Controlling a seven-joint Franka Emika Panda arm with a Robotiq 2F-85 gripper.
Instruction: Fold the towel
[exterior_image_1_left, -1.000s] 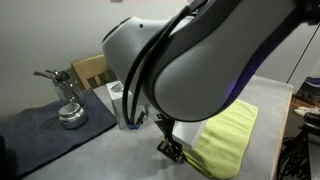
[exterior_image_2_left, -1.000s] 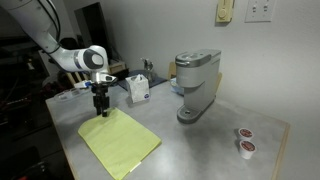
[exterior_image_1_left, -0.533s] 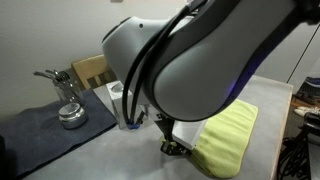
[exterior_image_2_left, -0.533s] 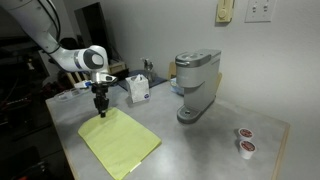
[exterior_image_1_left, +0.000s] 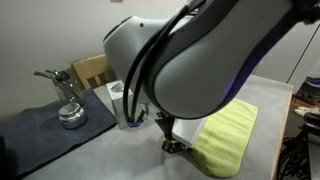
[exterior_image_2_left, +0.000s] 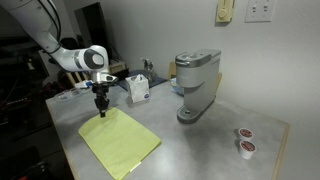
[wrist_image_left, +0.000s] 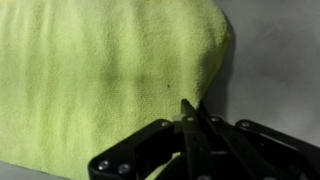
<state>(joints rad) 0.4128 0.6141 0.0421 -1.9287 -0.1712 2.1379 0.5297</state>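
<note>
The towel (exterior_image_2_left: 120, 140) is a lime yellow-green cloth lying flat on the grey table, also seen in an exterior view (exterior_image_1_left: 228, 135). It fills most of the wrist view (wrist_image_left: 100, 70). My gripper (exterior_image_2_left: 101, 113) stands upright at the towel's far corner, low on the table. In the wrist view the gripper (wrist_image_left: 190, 108) has its two fingers pressed together right on the towel's edge near a rounded corner, pinching the cloth. In an exterior view the arm's large body hides much of the scene, and the gripper (exterior_image_1_left: 172, 147) shows at the towel's near edge.
A grey coffee machine (exterior_image_2_left: 195, 85) stands beyond the towel, with a tissue box (exterior_image_2_left: 139, 90) beside the gripper. Two small pods (exterior_image_2_left: 243, 133) sit toward the table's corner. A dark grey mat (exterior_image_1_left: 40, 125) holds a metal object (exterior_image_1_left: 68, 112).
The jaws have closed from wide open to fully together on the towel's edge. The gripper has stayed in place. The towel lies as before.
</note>
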